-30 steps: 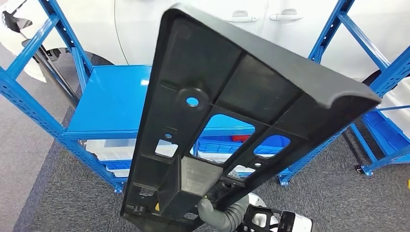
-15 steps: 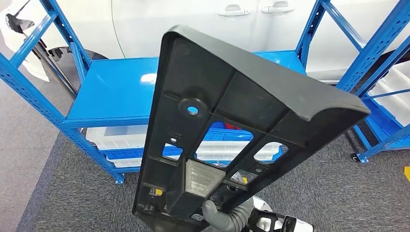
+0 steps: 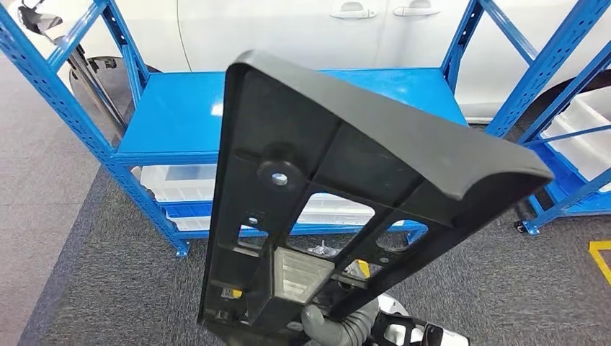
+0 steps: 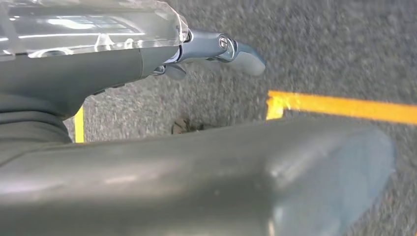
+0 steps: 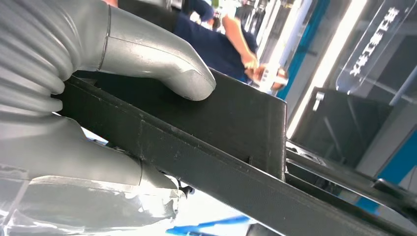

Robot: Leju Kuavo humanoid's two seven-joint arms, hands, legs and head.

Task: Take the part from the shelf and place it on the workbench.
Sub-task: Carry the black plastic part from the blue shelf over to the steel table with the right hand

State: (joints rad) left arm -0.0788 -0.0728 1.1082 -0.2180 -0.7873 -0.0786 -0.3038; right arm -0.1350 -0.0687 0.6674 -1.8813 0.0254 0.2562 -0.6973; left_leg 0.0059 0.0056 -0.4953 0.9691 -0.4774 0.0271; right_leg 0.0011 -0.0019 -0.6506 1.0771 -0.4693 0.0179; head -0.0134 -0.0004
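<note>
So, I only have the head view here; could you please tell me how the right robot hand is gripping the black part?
Observer: The right robot hand clamps the black part by its edge, thumb on top.
Operator: Thanks. And the left robot hand?
Observer: The left robot hand holds nothing, over grey carpet with a yellow tape line.
Operator: Is anyone nearby?
Observer: A person in a dark blue top is beyond the part.

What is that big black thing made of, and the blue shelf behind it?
The black part looks like molded plastic: matte, with ribs and cut-out holes. The right hand grips its edge. The blue shelf seems painted metal: glossy, with punched holes along its posts.
</note>
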